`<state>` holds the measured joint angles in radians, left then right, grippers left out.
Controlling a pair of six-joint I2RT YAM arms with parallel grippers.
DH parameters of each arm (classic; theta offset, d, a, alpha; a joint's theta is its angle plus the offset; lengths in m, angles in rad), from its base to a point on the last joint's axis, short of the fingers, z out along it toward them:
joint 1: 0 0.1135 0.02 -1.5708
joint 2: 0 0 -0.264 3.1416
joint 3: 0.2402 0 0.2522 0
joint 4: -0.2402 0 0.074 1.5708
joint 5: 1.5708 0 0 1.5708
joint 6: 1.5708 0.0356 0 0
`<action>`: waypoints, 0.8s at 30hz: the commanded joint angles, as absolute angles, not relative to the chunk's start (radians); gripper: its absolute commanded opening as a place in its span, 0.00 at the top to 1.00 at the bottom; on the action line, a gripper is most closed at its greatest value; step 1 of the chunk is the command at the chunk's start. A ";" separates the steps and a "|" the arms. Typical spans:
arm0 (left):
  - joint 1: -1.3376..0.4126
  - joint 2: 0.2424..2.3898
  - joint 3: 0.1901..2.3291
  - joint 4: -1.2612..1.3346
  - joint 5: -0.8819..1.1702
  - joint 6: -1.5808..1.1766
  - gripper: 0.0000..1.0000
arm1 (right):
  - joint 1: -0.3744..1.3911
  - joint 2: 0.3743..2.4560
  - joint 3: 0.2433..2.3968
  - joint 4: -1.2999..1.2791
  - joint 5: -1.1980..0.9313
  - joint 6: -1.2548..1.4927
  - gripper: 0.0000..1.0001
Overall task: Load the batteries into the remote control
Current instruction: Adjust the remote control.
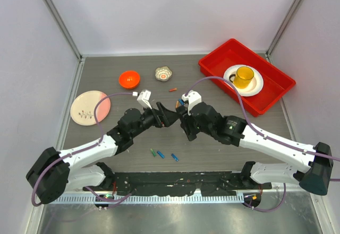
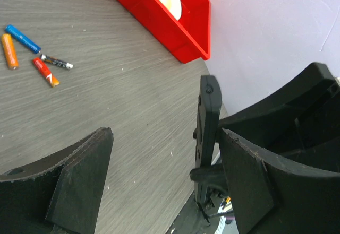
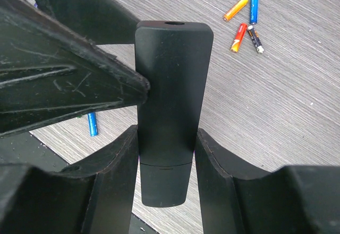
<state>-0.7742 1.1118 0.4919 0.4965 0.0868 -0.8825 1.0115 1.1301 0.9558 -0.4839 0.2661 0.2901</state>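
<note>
Right pincer (image 3: 167, 138): clamped on the remote (image 3: 170, 69), one finger on each long side, low on the body. The remote stands upright, clear of the table (image 1: 106, 69).

Left pincer (image 2: 166, 133): jaws wide, gripping nothing. The remote sits inside its gap, hard against one finger (image 2: 249, 181), with the other finger well apart from it. In the right wrist view, the tip of a left finger touches the remote's side above the right pincer's hold.

Step in hand, by my reading: a handover of the remote to the left pincer, so the right can let go and grip it anew. A seam crosses the body near its lower end, likely the cover. No open bay visible, no cell in it.

To do it well:
- The right grip must not slacken while the left closes.
- The left should centre the remote in its gap first, or the closing finger will shove it sideways and twist it in the right's hold.
- The left should take it above the right fingers and off the seam, so the cover is free to slide.

Batteries (image 3: 235, 8): four loose on the table beyond the remote (orange, blue, red, one dark), well apart from both pincers. One more blue battery (image 3: 92, 123) shows on the table below the left pincer's finger. None held.
</note>
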 commanded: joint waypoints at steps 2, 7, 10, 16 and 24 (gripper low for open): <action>-0.778 1.157 0.548 0.672 0.103 -0.913 0.16 | 1.029 1.135 0.993 -0.453 0.291 0.295 0.78; -0.798 1.212 0.574 0.692 0.127 -0.917 0.19 | 1.035 1.129 0.983 -0.445 0.287 0.302 0.78; -0.819 1.249 0.591 0.696 0.141 -0.911 0.34 | 1.037 1.126 0.977 -0.437 0.287 0.307 0.78; -0.853 1.289 0.589 0.707 0.143 -0.914 0.48 | 1.037 1.120 0.988 -0.445 0.296 0.301 0.77; -0.865 1.289 0.575 0.709 0.133 -0.908 0.63 | 1.038 1.115 0.985 -0.454 0.301 0.302 0.77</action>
<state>-0.8528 1.2934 0.5621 0.6502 0.1299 -0.9176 1.0325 1.1347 0.9558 -0.4969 0.2756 0.2939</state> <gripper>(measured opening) 0.435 0.478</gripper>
